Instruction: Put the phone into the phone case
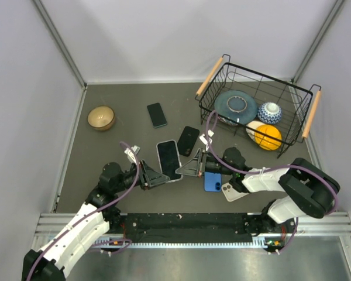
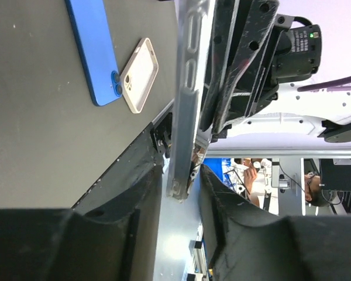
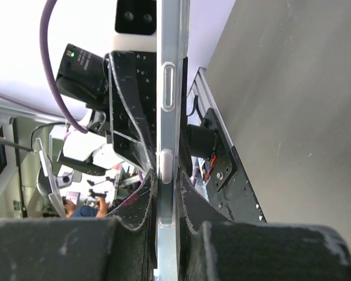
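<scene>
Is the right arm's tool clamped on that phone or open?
Clamped. The right tool's two fingers press flat against both faces of the phone; no gap shows.

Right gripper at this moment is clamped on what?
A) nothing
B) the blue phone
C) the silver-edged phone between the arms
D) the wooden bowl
C: in the right wrist view the right gripper is shut on both faces of the silver-edged phone.

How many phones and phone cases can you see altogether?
5: black phone far back, black one mid-table, white-edged phone in the right gripper, blue one and beige case near the front. More may be hidden.
</scene>
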